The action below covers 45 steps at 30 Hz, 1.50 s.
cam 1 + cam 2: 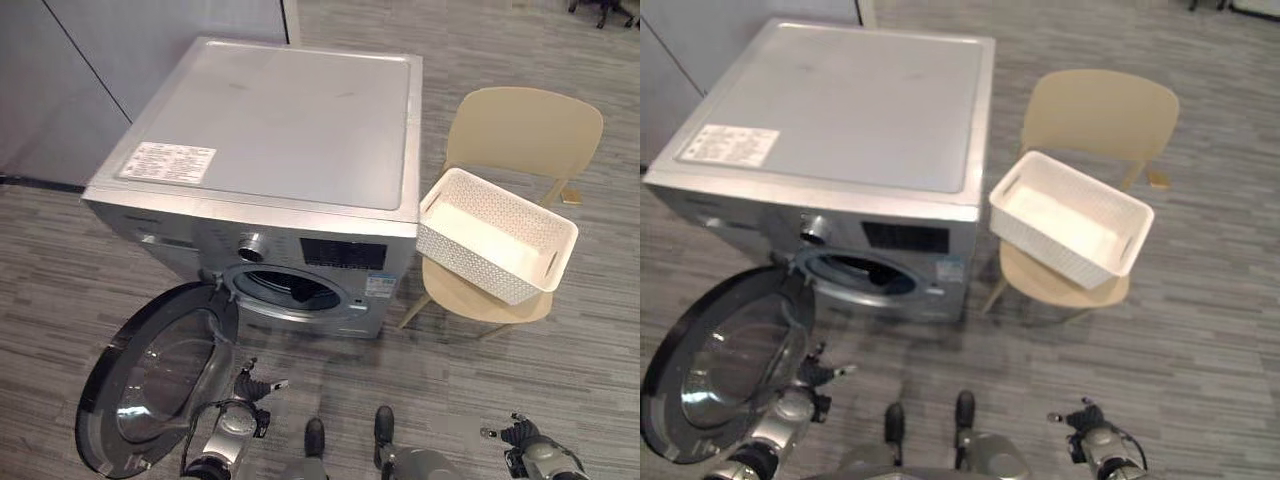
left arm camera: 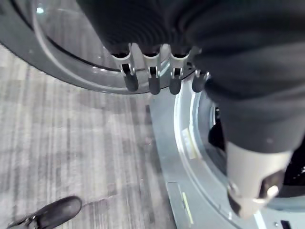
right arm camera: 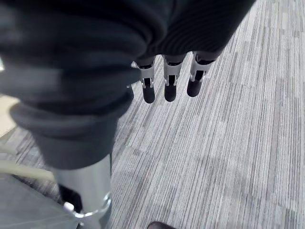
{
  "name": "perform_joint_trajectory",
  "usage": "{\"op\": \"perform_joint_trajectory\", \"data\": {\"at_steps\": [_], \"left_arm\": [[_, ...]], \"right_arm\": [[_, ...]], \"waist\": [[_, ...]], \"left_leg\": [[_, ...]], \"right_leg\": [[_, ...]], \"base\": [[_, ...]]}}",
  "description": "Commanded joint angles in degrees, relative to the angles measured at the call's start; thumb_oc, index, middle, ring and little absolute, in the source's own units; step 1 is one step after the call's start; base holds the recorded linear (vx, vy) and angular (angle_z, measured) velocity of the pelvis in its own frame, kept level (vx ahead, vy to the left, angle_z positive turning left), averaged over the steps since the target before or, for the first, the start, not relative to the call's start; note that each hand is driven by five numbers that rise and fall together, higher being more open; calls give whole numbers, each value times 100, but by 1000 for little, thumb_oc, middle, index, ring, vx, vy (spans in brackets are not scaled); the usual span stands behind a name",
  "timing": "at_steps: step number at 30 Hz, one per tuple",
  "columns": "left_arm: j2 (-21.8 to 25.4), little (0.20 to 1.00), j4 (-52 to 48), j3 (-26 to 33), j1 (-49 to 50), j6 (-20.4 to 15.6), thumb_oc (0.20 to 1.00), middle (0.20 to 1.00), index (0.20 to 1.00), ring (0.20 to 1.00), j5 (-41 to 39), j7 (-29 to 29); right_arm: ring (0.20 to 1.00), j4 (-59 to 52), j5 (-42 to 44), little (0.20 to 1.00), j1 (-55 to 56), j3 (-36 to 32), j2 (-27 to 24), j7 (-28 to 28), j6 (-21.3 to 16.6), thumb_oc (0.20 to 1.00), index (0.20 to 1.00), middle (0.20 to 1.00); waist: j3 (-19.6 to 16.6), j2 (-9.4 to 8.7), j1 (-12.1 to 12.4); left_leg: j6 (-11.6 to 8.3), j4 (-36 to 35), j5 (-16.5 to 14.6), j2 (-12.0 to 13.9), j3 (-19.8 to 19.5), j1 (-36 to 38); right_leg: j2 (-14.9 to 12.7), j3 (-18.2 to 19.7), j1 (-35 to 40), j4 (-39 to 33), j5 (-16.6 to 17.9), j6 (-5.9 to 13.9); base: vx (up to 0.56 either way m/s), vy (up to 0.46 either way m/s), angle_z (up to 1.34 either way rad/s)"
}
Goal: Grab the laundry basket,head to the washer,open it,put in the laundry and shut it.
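A: Head views first. What do you have?
B: Washer [image 1: 270, 150] with its door [image 1: 150, 385] swung wide open, drum mouth dark. White basket [image 1: 497, 235] sits tilted on the beige chair [image 1: 525, 130], just right of the washer. You can tell from here it's empty.
A: Left wrist view?
B: Your left hand [image 2: 150, 71] hangs by the door glass, fingers relaxed, holding nothing.
A: Right wrist view?
B: Right hand [image 3: 167, 78] over bare floor [image 3: 228, 143], fingers loose, empty.
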Motion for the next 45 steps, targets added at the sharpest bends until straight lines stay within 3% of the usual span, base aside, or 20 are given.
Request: {"op": "perform_joint_trajectory", "data": {"at_steps": [1, 2, 3, 4, 5, 8, 13, 15, 19, 22, 26, 29, 36, 40, 43, 45], "left_arm": [[634, 1000, -1005, 88, -57, -261, 1000, 1000, 1000, 1000, 428, 146], [634, 1000, -1006, 89, -56, -260, 1000, 1000, 1000, 1000, 428, 145], [987, 1000, -1664, 262, -57, -280, 1000, 1000, 1000, 1000, 626, 253], [987, 1000, -1665, 263, -56, -279, 1000, 1000, 1000, 1000, 626, 253], [1330, 1000, -1977, 524, -90, -306, 1000, 1000, 1000, 1000, 851, 444], [1537, 1000, -2034, 781, -101, -317, 1000, 1000, 1000, 1000, 965, 627], [1721, 1000, -1021, 1044, -313, -158, 1000, 1000, 1000, 1000, 942, 862], [1742, 1000, 572, 891, -477, -21, 1000, 1000, 1000, 1000, 948, 754], [1318, 1000, 1958, 868, -312, 34, 1000, 1000, 1000, 1000, 710, 476], [1110, 1000, 1842, 801, -124, 35, 1000, 1000, 1000, 1000, 839, 516], [669, 1000, 1414, 675, 45, 49, 1000, 1000, 1000, 1000, 693, 474], [111, 1000, 463, 327, 312, -27, 1000, 1000, 1000, 1000, 358, 206], [-392, 1000, -903, -535, 181, -96, 1000, 1000, 1000, 1000, -16, -394], [-380, 1000, -1465, -928, -336, -139, 1000, 1000, 1000, 1000, 160, -273], [-217, 1000, -1131, -984, -832, -85, 1000, 1000, 1000, 1000, 588, 112], [39, 1000, -367, -990, -1179, -8, 1000, 1000, 1000, 1000, 987, 320]], "right_arm": [[1000, -35, -90, 1000, 82, 108, 32, -60, -44, 1000, 1000, 1000], [1000, -35, -90, 1000, 83, 108, 32, -60, -44, 1000, 1000, 1000], [1000, -143, -106, 1000, 124, 75, 55, -54, -51, 1000, 1000, 1000], [1000, -143, -106, 1000, 124, 75, 55, -54, -51, 1000, 1000, 1000], [1000, -185, -144, 1000, 184, 45, 77, -37, -65, 1000, 1000, 1000], [1000, -221, -172, 1000, 236, 36, 89, -16, -68, 1000, 1000, 1000], [1000, -213, -167, 1000, 265, 66, 74, 41, -36, 1000, 1000, 1000], [1000, -79, -240, 1000, 190, 174, 12, 16, -2, 1000, 1000, 1000], [1000, 133, -330, 1000, 70, 282, -74, -28, 31, 1000, 1000, 1000], [1000, 163, -355, 1000, 53, 262, -92, -26, 26, 1000, 1000, 1000], [1000, 164, -356, 1000, 56, 239, -61, -9, 58, 1000, 1000, 1000], [1000, 27, -365, 1000, 64, 250, 26, 15, 118, 1000, 1000, 1000], [1000, -189, -442, 1000, 55, 421, 105, 23, 153, 1000, 1000, 1000], [1000, -183, -484, 1000, 119, 523, 132, -21, 165, 1000, 1000, 1000], [1000, -101, -506, 1000, 188, 545, 109, -59, 173, 1000, 1000, 1000], [1000, 70, -553, 1000, 236, 553, 63, -82, 174, 1000, 1000, 1000]], "waist": [[-366, -182, 64], [-365, -182, 64], [-384, -195, 85], [-384, -195, 85], [-425, -199, 100], [-460, -211, 94], [-543, -194, 44], [-587, -160, -4], [-672, -121, -41], [-680, -108, -20], [-653, -126, 15], [-588, -144, 34], [-501, -202, -68], [-508, -249, -224], [-574, -249, -363], [-652, -219, -462]], "left_leg": [[39, 38, -119, -293, 27, -308], [39, 37, -119, -293, 27, -307], [69, 17, -146, -332, 41, -262], [69, 17, -146, -332, 41, -261], [87, -12, -168, -368, 70, -223], [96, -12, -194, -396, 105, -191], [101, -12, -215, -417, 192, -166], [116, -12, -222, -419, 230, -125], [132, -12, -263, -423, 315, -54], [134, -12, -266, -422, 318, -34], [123, -12, -249, -405, 288, -29], [110, -12, -217, -381, 264, -30], [61, -12, -180, -260, 341, -33], [36, -12, -184, -171, 466, -36], [10, -12, -201, -123, 569, -21], [-18, -12, -215, -96, 645, 18]], "right_leg": [[-525, 128, 8, 566, -713, 672], [-525, 128, 9, 566, -713, 672], [-560, 144, 18, 591, -699, 711], [-560, 145, 19, 591, -699, 711], [-589, 159, 31, 599, -680, 758], [-610, 183, 46, 605, -659, 788], [-646, 255, 53, 632, -635, 827], [-653, 304, 57, 617, -601, 844], [-641, 374, 114, 524, -565, 839], [-643, 378, 166, 484, -570, 835], [-617, 366, 207, 465, -610, 801], [-584, 347, 225, 466, -643, 753], [-492, 392, 212, 378, -614, 714], [-427, 539, 161, 288, -546, 716], [-393, 631, 153, 204, -499, 729], [-378, 685, 184, 131, -469, 746]], "base": [[-4, 80, 4], [-3, 145, -1], [1, 65, -5], [6, 121, -7], [6, 56, -7], [8, 54, -6], [33, 50, -3], [66, 60, -14], [54, 46, -17], [22, 10, -16], [-9, -49, 6], [-22, -70, 8], [-30, -91, 4], [-16, -73, -30], [23, -38, -29], [58, -20, -48]]}}
